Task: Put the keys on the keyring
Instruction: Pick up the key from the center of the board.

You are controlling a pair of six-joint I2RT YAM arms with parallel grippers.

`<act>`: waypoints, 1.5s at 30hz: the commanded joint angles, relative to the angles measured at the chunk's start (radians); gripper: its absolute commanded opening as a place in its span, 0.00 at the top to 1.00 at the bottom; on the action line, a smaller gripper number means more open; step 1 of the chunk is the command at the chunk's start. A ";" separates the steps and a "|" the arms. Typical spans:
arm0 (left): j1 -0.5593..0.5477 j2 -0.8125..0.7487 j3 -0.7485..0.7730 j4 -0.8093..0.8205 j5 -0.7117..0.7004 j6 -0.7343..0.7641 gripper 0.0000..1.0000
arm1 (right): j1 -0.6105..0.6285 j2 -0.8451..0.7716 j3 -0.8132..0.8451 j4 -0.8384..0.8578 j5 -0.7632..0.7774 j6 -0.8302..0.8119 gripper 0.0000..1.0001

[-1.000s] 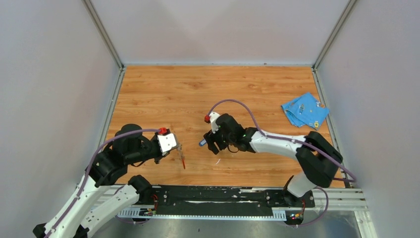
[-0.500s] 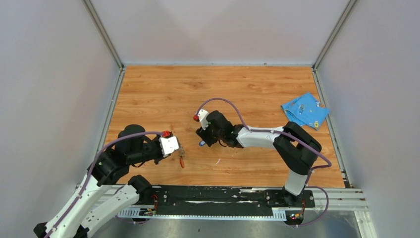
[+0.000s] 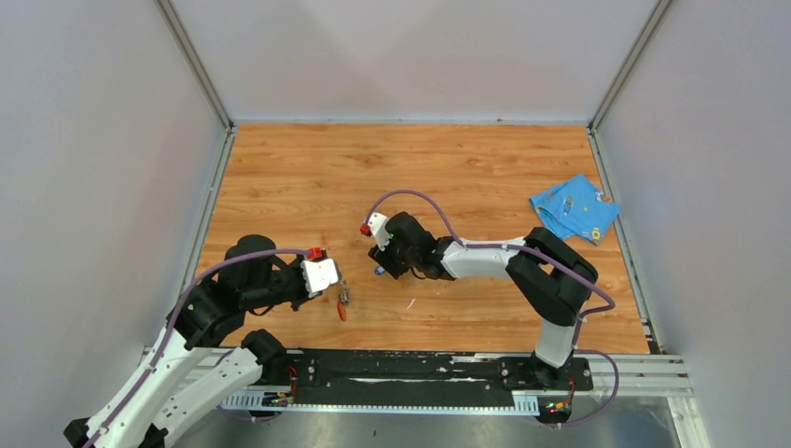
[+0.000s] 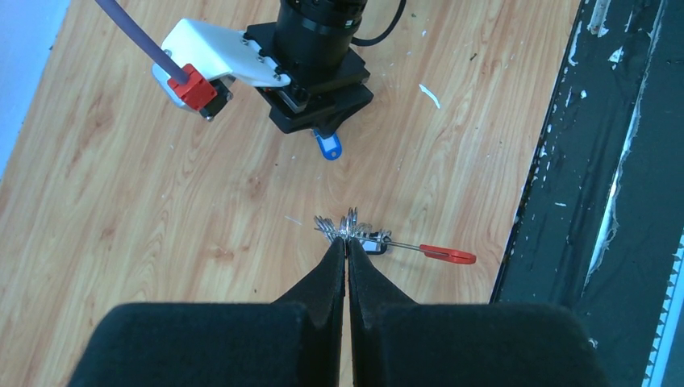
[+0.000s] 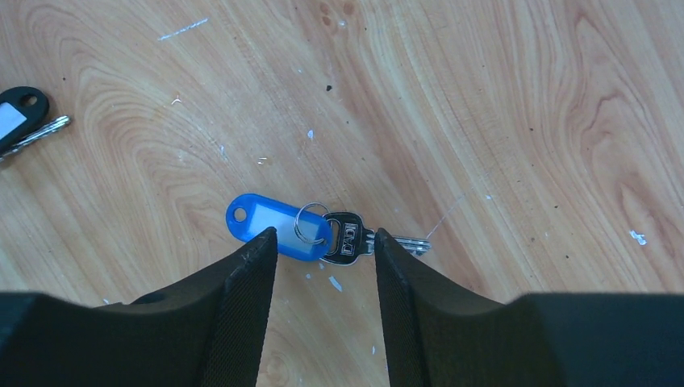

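The blue-tagged key (image 5: 274, 226) lies flat on the wooden table, joined by a small ring to a black-headed, silver-bladed key (image 5: 345, 236). My right gripper (image 5: 324, 235) stands open right over it, one finger on each side. The gripper and the blue tag (image 3: 378, 271) also show in the top view. My left gripper (image 4: 347, 242) is shut on the keyring's metal ring (image 4: 348, 229). Its red strap (image 4: 448, 255) trails to the right, low over the table. A black-tagged key (image 4: 373, 244) sits right by that ring and shows again in the right wrist view (image 5: 18, 108).
A crumpled blue cloth (image 3: 574, 207) lies at the table's far right. The black mounting rail (image 3: 401, 369) runs along the near edge, close to the red strap (image 3: 341, 313). Grey walls enclose the table on three sides.
My right gripper has moved left, come down over the blue-tagged key, and its jaws have narrowed. My left gripper has stayed almost still with the keyring.
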 commanded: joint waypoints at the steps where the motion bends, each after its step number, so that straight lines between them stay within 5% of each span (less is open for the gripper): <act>1: 0.005 0.006 0.018 0.006 0.014 -0.004 1.00 | 0.012 0.034 0.023 -0.010 -0.004 -0.029 0.51; 6: 0.005 0.009 0.028 0.006 0.015 -0.003 1.00 | 0.012 0.047 0.012 -0.004 0.007 -0.034 0.59; 13: 0.004 0.014 0.036 0.006 0.024 -0.004 1.00 | 0.012 0.018 0.003 0.017 0.009 -0.045 0.99; 33: 0.004 0.021 0.039 0.008 0.066 -0.035 1.00 | 0.009 -0.324 -0.188 0.034 -0.075 0.065 1.00; 45: 0.005 0.083 0.014 0.062 0.002 -0.110 1.00 | 0.061 -0.653 -0.089 -0.214 -0.415 0.172 1.00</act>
